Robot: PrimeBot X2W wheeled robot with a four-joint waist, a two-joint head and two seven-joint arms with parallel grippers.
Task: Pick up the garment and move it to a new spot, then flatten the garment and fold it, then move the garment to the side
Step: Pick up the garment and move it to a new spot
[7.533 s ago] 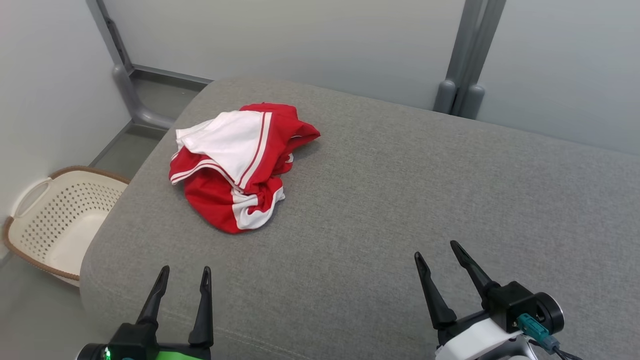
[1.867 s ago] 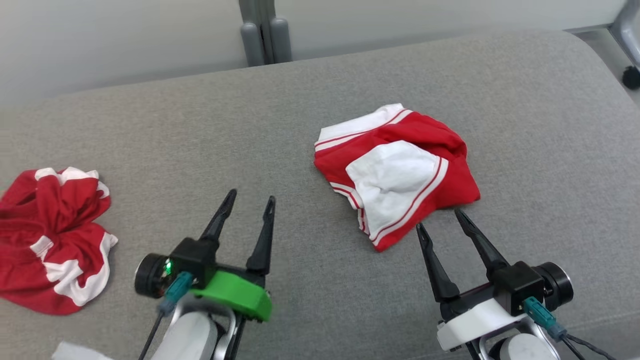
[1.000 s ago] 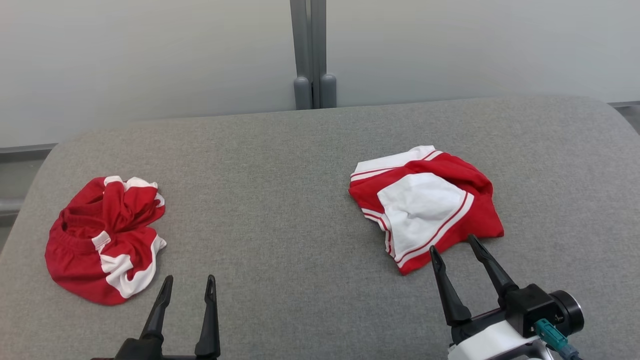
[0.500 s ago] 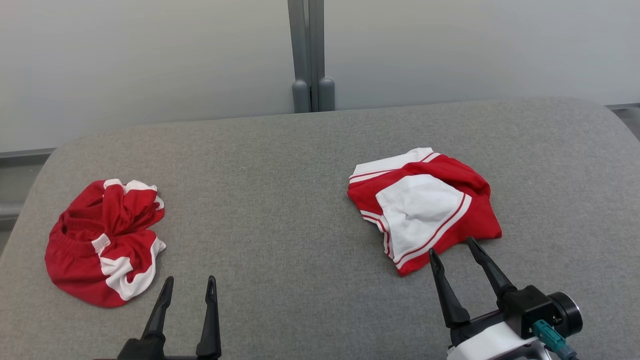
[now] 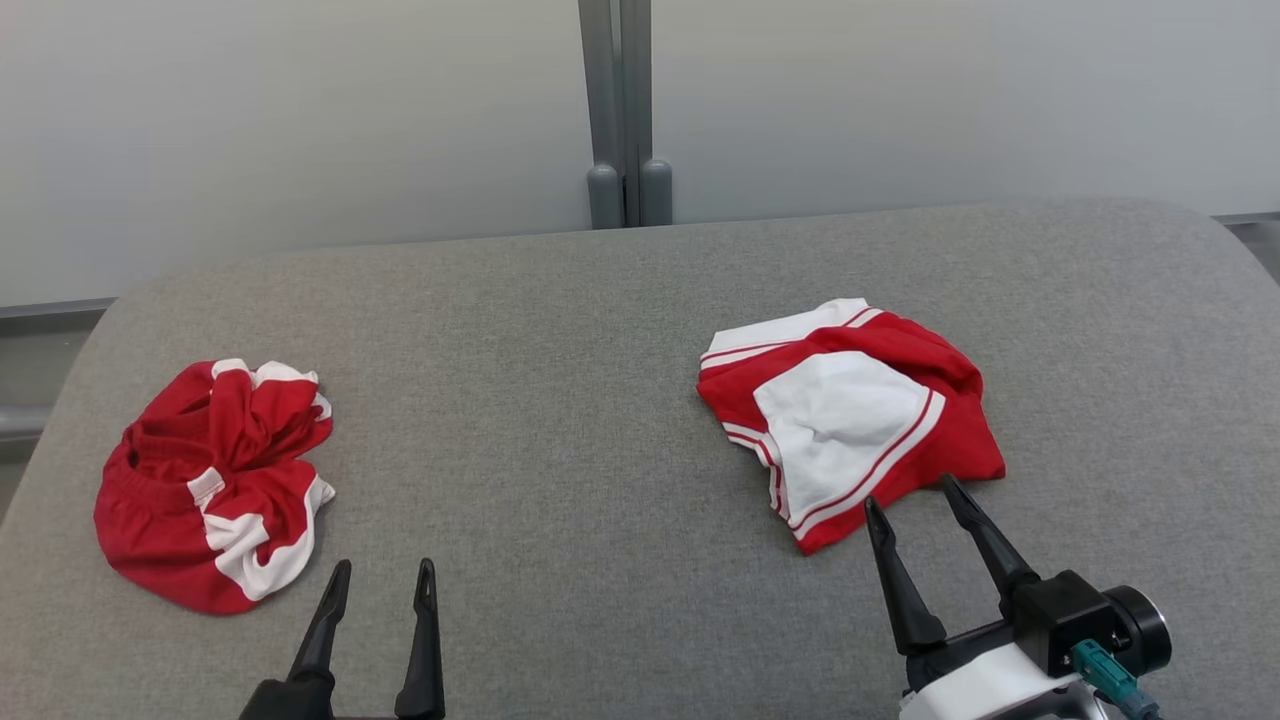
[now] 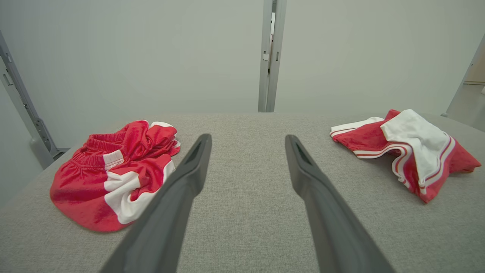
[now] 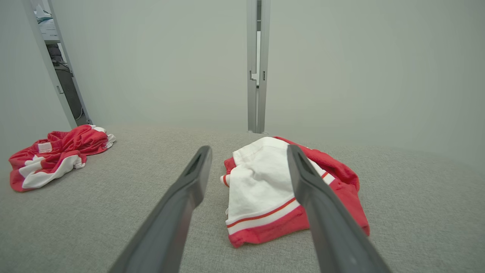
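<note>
Two red-and-white garments lie on the grey cushioned surface (image 5: 600,400). One is a crumpled garment (image 5: 215,480) at the left, also in the left wrist view (image 6: 113,174). The other is a flatter, roughly folded garment (image 5: 850,410) at the right, its white panel facing up (image 7: 265,189). My right gripper (image 5: 910,491) is open, its tips just short of that garment's near edge and holding nothing (image 7: 249,148). My left gripper (image 5: 385,566) stands open and empty at the bottom edge, to the right of the crumpled garment (image 6: 248,137).
A pale wall with a grey upright post (image 5: 622,110) stands behind the surface. The surface's rounded edges fall away at the far left and far right. Bare grey fabric lies between the two garments.
The head camera swung from the surface's left end to this wider view. My left gripper drew back to the bottom edge about two seconds ago. Over the last second nothing moved.
</note>
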